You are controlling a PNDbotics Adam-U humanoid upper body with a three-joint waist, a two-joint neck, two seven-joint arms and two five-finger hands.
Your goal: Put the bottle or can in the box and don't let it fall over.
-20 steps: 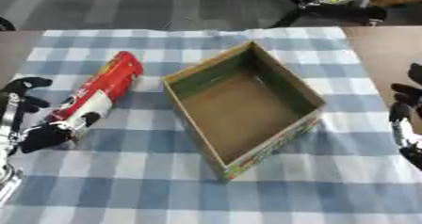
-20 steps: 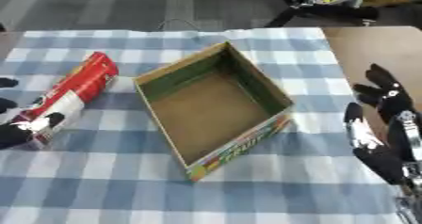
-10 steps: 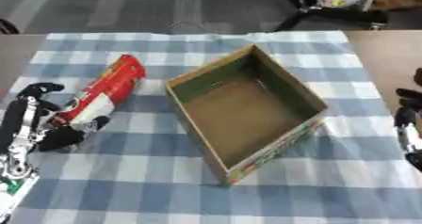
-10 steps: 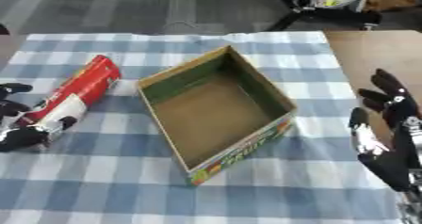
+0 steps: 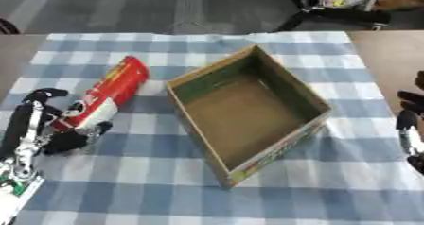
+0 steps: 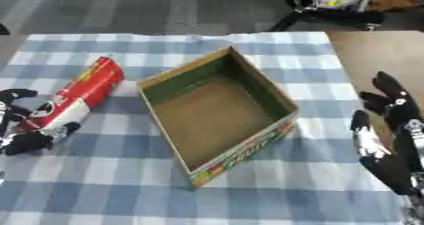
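A red can [image 5: 108,94] with a white and black near end lies on its side on the checked cloth, left of the box. The open cardboard box [image 5: 281,146] stands askew in the middle, with nothing inside. My left hand [image 5: 25,125] reaches up from the lower left, right beside the can's near end. Its fingers are slightly bent alongside the can, not closed round it. My right hand [image 6: 389,139] rests open at the right edge, fingers up, apart from the box.
The blue and white checked cloth [image 5: 165,181] covers most of the table. Bare brown tabletop [image 6: 373,54] shows on the right. A black chair base [image 5: 331,11] stands on the floor beyond the far edge.
My left hand is still beside the can's near end. The can and box have stayed put; the view has shifted a little.
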